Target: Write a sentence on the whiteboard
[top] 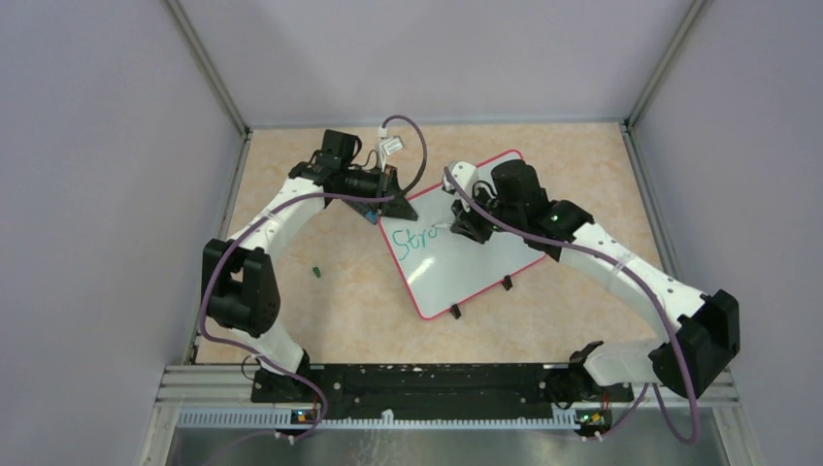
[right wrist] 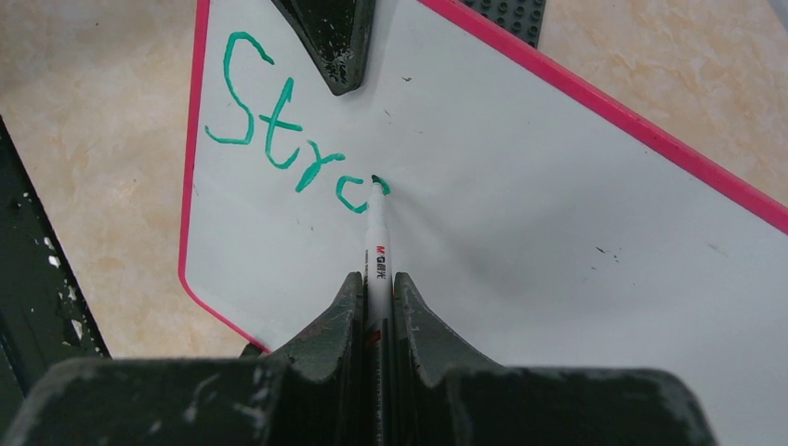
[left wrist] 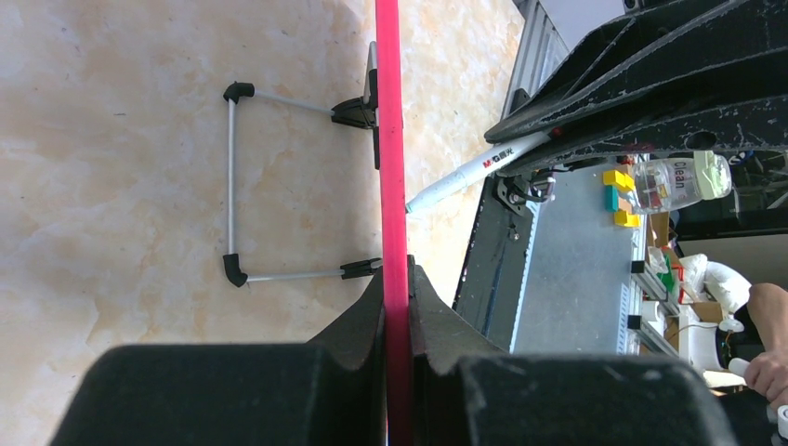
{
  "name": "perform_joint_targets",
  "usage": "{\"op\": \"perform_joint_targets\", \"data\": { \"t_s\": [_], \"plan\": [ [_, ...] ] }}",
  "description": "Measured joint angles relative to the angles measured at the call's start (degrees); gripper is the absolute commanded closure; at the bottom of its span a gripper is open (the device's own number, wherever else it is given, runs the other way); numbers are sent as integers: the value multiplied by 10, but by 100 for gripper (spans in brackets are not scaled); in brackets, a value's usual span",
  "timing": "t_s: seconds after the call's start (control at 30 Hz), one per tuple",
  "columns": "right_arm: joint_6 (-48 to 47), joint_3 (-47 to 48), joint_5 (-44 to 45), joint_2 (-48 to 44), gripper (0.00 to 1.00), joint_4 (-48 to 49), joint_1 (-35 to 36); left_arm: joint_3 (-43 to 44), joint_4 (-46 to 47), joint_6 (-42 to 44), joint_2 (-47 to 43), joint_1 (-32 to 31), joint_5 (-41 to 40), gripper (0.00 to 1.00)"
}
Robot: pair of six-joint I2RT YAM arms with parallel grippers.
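Note:
The whiteboard (top: 466,254) with a red-pink rim and black feet lies tilted on the beige table. Green letters "Stro" (right wrist: 279,139) run along its upper left. My left gripper (top: 400,204) is shut on the board's rim, seen edge-on as a pink strip (left wrist: 390,139) in the left wrist view. My right gripper (right wrist: 376,283) is shut on a white marker (right wrist: 378,243); its green tip touches the board at the last letter. The marker also shows in the left wrist view (left wrist: 474,172). In the top view the right gripper (top: 468,225) sits over the board's upper part.
A small dark-grey plate with blue blocks (top: 372,210) lies under the left gripper beside the board. A small green cap (top: 316,272) lies on the table left of the board. Grey walls enclose the table; a metal rail (top: 388,413) runs along the near edge.

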Motion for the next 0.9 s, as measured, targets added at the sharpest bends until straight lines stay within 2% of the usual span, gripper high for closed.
{"op": "perform_joint_targets", "data": {
  "t_s": [0.9],
  "plan": [
    [5, 0, -16, -21, 100, -16, 1, 0, 0, 0, 0, 0, 4, 100]
  ]
}}
